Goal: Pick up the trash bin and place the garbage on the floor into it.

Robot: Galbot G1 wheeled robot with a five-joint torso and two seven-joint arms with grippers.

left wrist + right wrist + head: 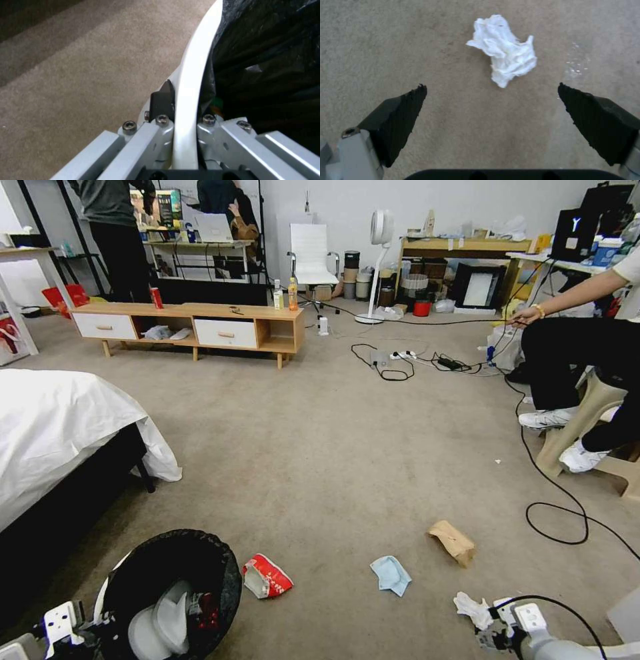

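Gripping the trash bin's point(190, 62) smooth rim, left pincer point(185, 120); crumpled tissue point(505, 50) on carpet.

Both arms end in silver-grey metal linkages fastened with dark hex screws. The right gripper point(491, 100) carries black ribbed wedge-shaped pads point(403, 120); a black cable loops from its white wrist block.

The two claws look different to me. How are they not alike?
The left claw is shut on the white rim of the bin; the right claw is open and holds nothing. The left is beside the bed; the right hangs over a tissue. Only the right is low, near the carpet.
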